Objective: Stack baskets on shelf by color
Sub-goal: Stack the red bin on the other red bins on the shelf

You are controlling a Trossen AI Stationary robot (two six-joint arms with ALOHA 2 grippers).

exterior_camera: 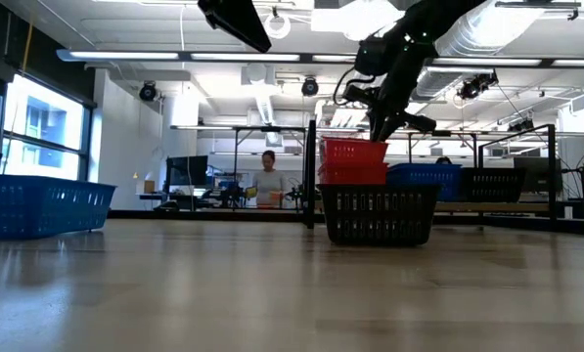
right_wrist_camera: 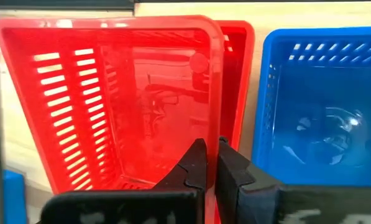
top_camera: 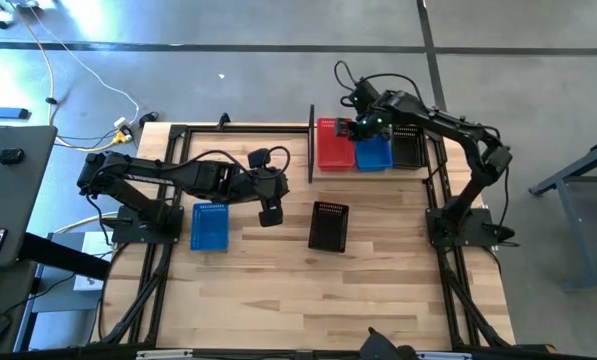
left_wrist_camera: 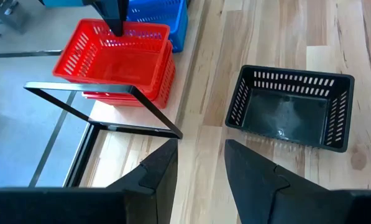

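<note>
Right gripper (right_wrist_camera: 211,163): fingers clamped on the rim of the top red basket (right_wrist_camera: 110,99), over the shelf (top_camera: 312,140) at the table's far edge.
Left gripper (left_wrist_camera: 201,171): fingers apart, empty, mid-table near a lone black basket (left_wrist_camera: 289,109).

An open-plan laboratory or workshop hall is shown. A polished concrete floor (top_camera: 228,60) with trailing cables (top_camera: 63,75) is seen around the wooden table (top_camera: 278,290). Exposed ceiling ducts (exterior_camera: 487,29), strip lighting, further metal-framed workbenches (exterior_camera: 262,132) and 1 person (exterior_camera: 268,181) seated at monitors are visible behind.
</note>
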